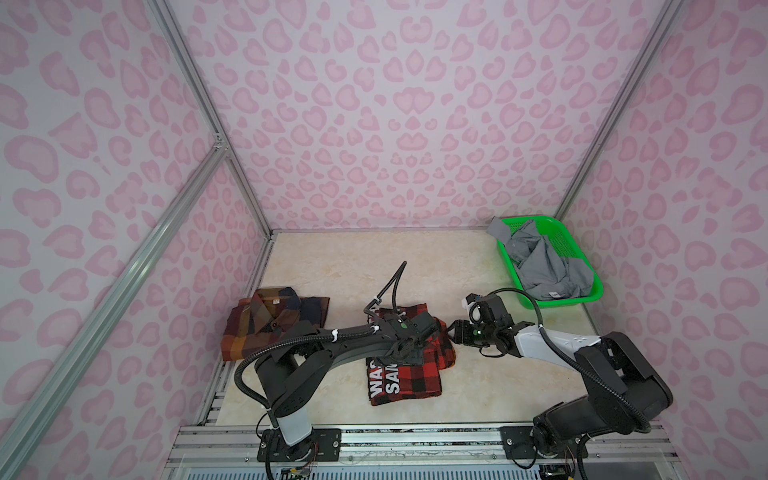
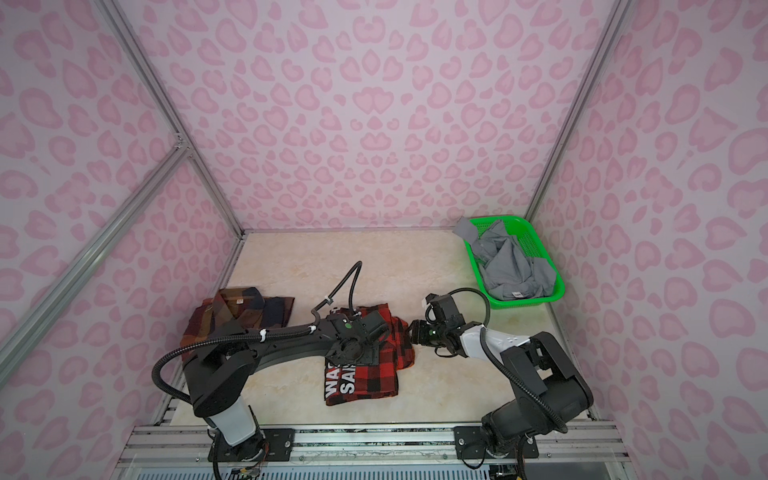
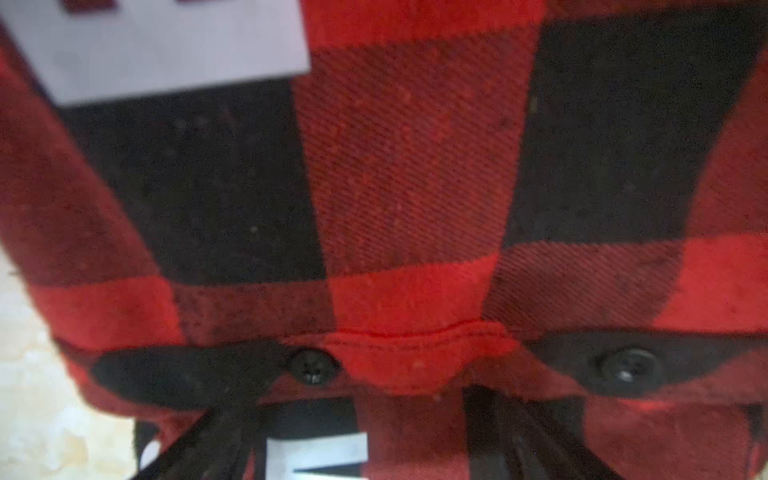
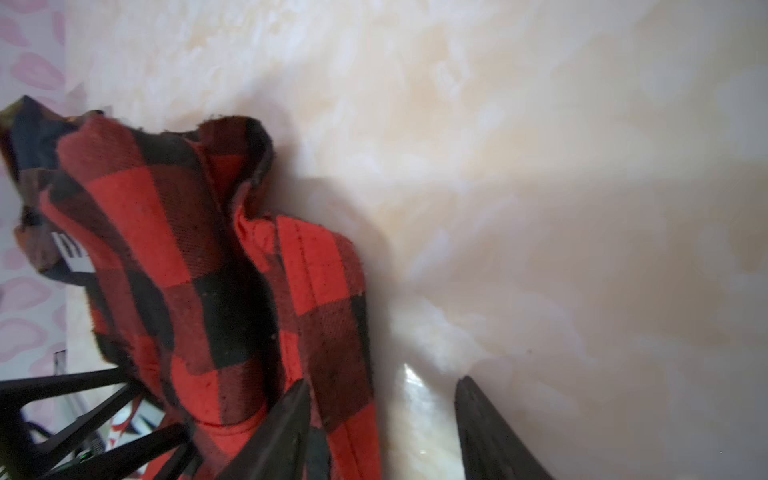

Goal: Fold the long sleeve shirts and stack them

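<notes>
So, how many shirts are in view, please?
3: plaid shirt folded at left, red-and-black flannel mid-table, grey shirt in the green basket; another could hide beneath.

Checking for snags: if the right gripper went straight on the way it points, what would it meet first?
The right gripper would likely first meet the bunched edge of the red-and-black flannel, though depth is unclear.

Pale marbled worktop (image 1: pixel 332 266), cream with beige veining. Near the left edge, folded flat: dark brown-orange-navy plaid shirt (image 1: pixel 270 324). In the middle, apart from that one: red-and-black check flannel (image 1: pixel 419 378), folded, with white lettering on the near left part. In the far right corner: green mesh basket (image 1: pixel 559 302).
</notes>
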